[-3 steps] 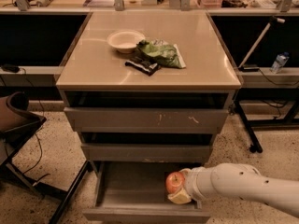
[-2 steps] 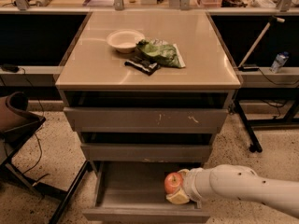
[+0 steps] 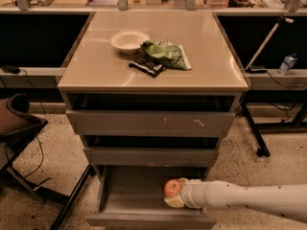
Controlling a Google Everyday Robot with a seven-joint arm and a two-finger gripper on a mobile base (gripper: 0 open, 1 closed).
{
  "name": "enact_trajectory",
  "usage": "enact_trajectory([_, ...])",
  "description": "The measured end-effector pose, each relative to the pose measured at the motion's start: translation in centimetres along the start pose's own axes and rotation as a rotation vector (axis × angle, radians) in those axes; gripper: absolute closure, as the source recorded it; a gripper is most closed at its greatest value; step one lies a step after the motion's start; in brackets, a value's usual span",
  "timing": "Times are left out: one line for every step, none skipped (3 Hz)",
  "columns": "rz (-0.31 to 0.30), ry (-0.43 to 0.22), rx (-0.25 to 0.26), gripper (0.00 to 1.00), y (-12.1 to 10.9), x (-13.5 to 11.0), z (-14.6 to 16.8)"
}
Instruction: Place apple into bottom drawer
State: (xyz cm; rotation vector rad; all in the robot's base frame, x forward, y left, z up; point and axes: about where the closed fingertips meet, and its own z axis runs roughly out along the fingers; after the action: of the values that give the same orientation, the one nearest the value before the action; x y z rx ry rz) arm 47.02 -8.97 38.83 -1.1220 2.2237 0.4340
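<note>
The red-orange apple [image 3: 172, 188] is inside the open bottom drawer [image 3: 129, 195], near its right side. My gripper [image 3: 175, 194] reaches in from the right on a white arm and is closed around the apple, still lowering it toward the drawer floor. The two upper grey drawers [image 3: 149, 122] are closed; the top one has white scratch marks.
On the cabinet top sit a white bowl [image 3: 128, 40], a green chip bag [image 3: 167, 54] and a dark snack packet [image 3: 146, 66]. A chair [image 3: 17, 128] stands at the left. A water bottle [image 3: 288, 64] and a leaning pole [image 3: 266, 40] are at the right.
The gripper with the apple has moved slightly left and deeper into the bottom drawer. Nothing else has moved.
</note>
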Motion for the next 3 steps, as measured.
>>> enact_trajectory([0.097, -0.018, 0.042, 1.0, -2.4, 2.2, 4.2])
enact_trajectory([0.198, 0.028, 0.066, 1.0, -3.9, 5.6, 7.5])
enact_trajectory([0.205, 0.038, 0.065, 1.0, -3.9, 6.3, 7.8])
